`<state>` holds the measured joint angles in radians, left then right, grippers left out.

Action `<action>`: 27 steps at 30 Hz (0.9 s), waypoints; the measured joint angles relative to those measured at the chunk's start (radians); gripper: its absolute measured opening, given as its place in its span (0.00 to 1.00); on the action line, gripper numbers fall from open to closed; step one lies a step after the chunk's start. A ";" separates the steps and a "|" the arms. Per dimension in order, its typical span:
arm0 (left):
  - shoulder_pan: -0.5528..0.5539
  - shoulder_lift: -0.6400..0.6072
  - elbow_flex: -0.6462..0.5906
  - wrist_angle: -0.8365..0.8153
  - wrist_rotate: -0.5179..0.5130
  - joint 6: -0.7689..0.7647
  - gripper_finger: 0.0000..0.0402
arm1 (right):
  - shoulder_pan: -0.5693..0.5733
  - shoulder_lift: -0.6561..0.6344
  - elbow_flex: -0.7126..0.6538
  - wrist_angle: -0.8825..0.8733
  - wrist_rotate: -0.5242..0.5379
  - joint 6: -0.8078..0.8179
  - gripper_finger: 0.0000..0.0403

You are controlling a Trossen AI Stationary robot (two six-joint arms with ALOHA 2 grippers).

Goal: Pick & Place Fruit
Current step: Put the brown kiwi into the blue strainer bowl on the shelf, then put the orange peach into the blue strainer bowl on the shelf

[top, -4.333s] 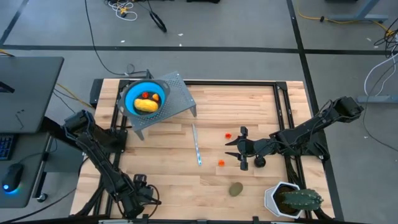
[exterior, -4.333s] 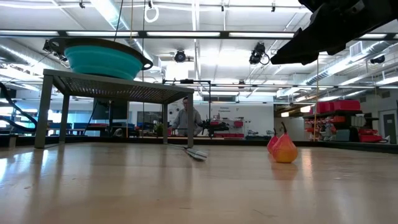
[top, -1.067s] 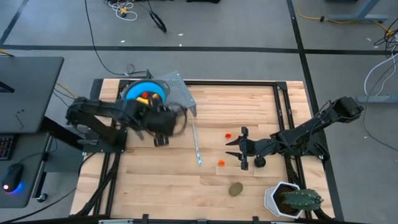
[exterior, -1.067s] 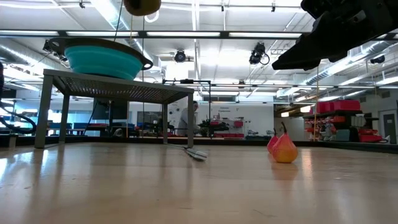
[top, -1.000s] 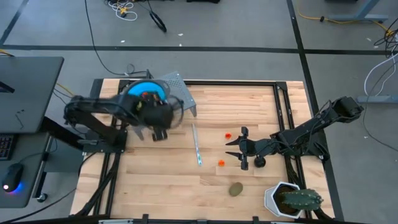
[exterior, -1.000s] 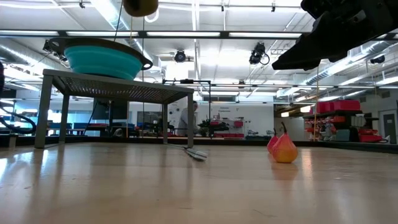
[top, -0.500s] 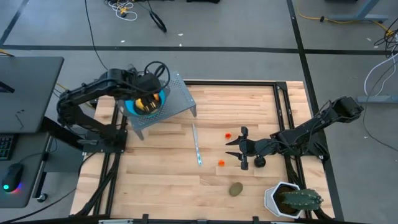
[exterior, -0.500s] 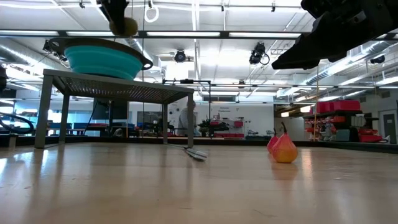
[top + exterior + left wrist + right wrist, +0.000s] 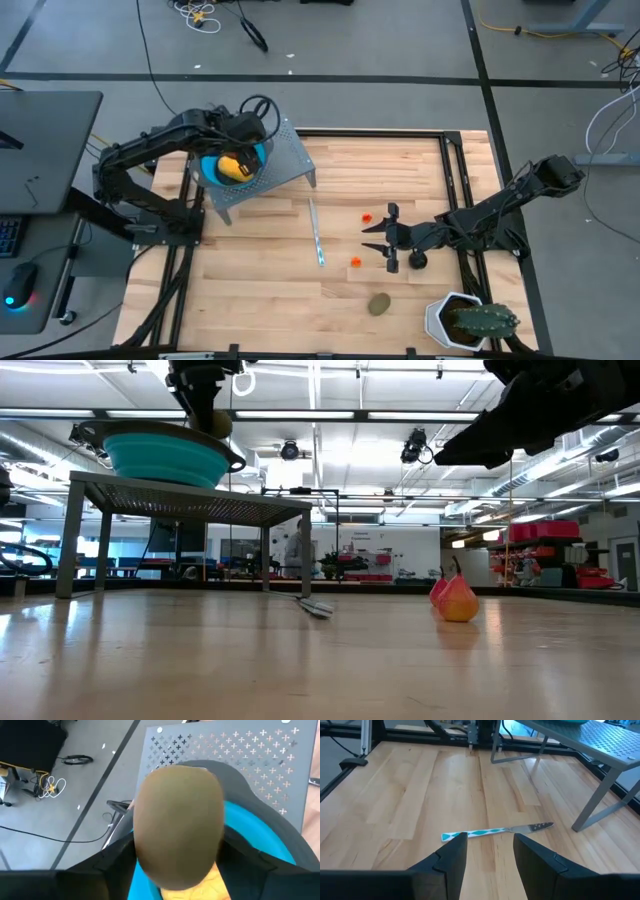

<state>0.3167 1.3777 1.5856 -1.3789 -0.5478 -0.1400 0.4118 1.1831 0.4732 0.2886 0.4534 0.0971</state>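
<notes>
The left gripper (image 9: 247,135) had swung up from the table's near edge to hang over the blue bowl (image 9: 212,170) on the perforated grey stand (image 9: 285,155), carrying one olive-brown kiwi (image 9: 178,827). In the left wrist view the kiwi sat between the two dark fingers directly above the bowl, with the yellow oblong fruit (image 9: 192,887) showing just beneath it. The fingers had been spreading over the last second, and the kiwi filled the gap so fully that it could not be told whether they were clamped on it or had already let go. From the low view the kiwi (image 9: 221,424) hung just above the bowl rim (image 9: 165,458), lower than half a second before. That put this piece at the point of release, so the delivery looked nearly complete. The right gripper (image 9: 388,240) waited low over the middle of the table, unchanged, its fingers apart on nothing, with the silvery-blue stick (image 9: 497,831) lying beyond them. Left to collect were the second kiwi (image 9: 379,303) near the potted plant (image 9: 470,322) and two small orange-red balls (image 9: 356,261).
</notes>
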 joint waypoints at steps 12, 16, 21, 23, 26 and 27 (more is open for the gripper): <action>0.011 -0.017 0.000 0.032 -0.005 -0.023 0.83 | 0.000 0.000 0.000 0.035 0.003 0.061 0.42; -0.030 -0.031 0.000 0.116 -0.007 -0.017 0.83 | -0.001 0.000 0.000 0.041 0.041 0.081 0.42; -0.117 -0.077 0.001 0.253 0.015 0.031 0.80 | -0.005 0.000 0.000 0.077 0.070 0.105 0.42; -0.157 -0.098 0.000 0.302 0.038 0.046 0.80 | -0.009 0.000 0.000 0.094 0.071 0.138 0.42; -0.237 -0.139 -0.023 0.419 0.067 0.053 0.79 | -0.012 0.000 0.007 0.060 0.076 0.170 0.42; -0.265 -0.154 -0.046 0.466 0.074 0.061 0.78 | -0.012 0.000 0.016 0.033 0.076 0.176 0.42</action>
<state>0.0520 1.2237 1.5393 -0.9129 -0.4741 -0.0793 0.4000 1.1835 0.4891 0.3217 0.5296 0.2731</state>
